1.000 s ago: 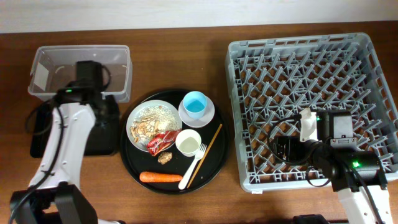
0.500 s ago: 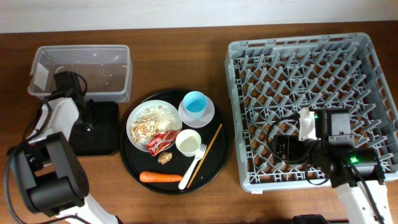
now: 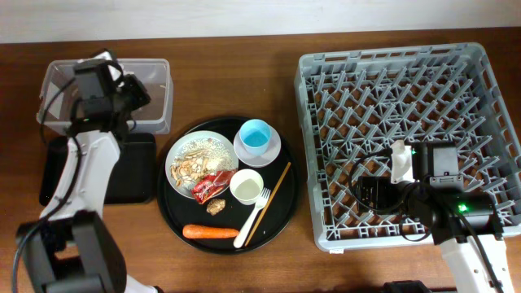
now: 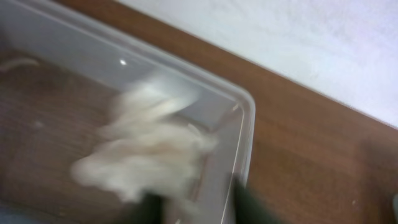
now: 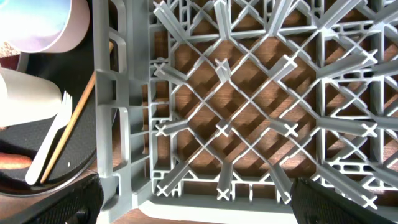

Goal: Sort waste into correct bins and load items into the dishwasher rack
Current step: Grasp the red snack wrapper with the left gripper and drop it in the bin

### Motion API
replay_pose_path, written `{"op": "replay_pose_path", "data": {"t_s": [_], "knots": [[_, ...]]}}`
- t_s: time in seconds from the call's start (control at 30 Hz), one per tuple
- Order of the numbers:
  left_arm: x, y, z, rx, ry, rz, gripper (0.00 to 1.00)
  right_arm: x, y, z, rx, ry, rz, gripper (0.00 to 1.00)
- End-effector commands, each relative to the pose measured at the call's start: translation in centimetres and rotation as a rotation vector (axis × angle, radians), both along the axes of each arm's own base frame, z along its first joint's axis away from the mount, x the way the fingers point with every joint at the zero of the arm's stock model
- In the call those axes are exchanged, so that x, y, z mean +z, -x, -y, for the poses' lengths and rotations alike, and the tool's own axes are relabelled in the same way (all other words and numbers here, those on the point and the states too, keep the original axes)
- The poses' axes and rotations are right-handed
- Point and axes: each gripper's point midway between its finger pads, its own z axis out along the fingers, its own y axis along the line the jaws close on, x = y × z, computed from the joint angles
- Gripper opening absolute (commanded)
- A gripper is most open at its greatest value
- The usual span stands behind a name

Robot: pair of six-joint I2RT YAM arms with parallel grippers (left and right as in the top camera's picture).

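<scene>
My left gripper (image 3: 122, 89) hovers over the clear tub (image 3: 159, 77). In the blurred left wrist view its fingers (image 4: 199, 208) are opening, with a crumpled white napkin (image 4: 143, 155) let go beyond them above the tub's floor (image 4: 37, 106). The white plate (image 3: 201, 163) with rice, red wrapper (image 3: 213, 185), brown lump (image 3: 216, 207), carrot (image 3: 210, 232), white cup (image 3: 247, 185), fork (image 3: 254, 216), chopsticks (image 3: 275, 195) and the blue cup (image 3: 255, 135) on its saucer (image 3: 274, 151) lie on the round black tray (image 3: 172, 216). My right gripper (image 5: 193, 199) is open and empty over the front left part of the dishwasher rack (image 3: 407, 89).
The shallow black rectangular tray (image 3: 134, 175) lies in front of the tub, under my left arm. The right wrist view shows the rack's wall (image 5: 106, 124) with the white cup (image 5: 18, 93), fork (image 5: 53, 143) and chopsticks (image 5: 78, 118) beyond it.
My left arm swung from above the black rectangular tray, out to the left, then up over the clear tub. The right arm has not moved.
</scene>
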Motion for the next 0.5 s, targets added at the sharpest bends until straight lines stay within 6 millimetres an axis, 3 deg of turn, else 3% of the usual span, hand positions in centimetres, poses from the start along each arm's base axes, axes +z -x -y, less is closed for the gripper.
{"op": "replay_pose_path", "data": {"t_s": [0.0,0.17,0.2,0.27,0.3,0.47], "knots": [[-1.4,-0.4,1.0,-0.029,0.019,-0.024,0.6,0.7,-0.3,0.0,0.005,0.01,0.024,0.99],[-1.8,0.0,1.5,-0.046,0.035,-0.047,0.62,0.7,-0.3,0.0,0.005,0.01,0.024,0.99],[-2.8,0.3,1.4,-0.039,0.035,-0.081,0.65,0.7,-0.3,0.0,0.005,0.01,0.024,0.99],[-7.5,1.4,1.8,-0.051,0.067,-0.215,0.65,0.7,-0.2,0.0,0.005,0.01,0.02,0.99],[-8.1,1.7,2.8,-0.089,0.109,-0.24,0.53,0.6,-0.2,0.0,0.005,0.01,0.017,0.99],[-5.0,1.8,2.7,-0.088,0.097,-0.179,0.5,0.6,0.0,0.0,0.005,0.01,0.009,0.99]]}}
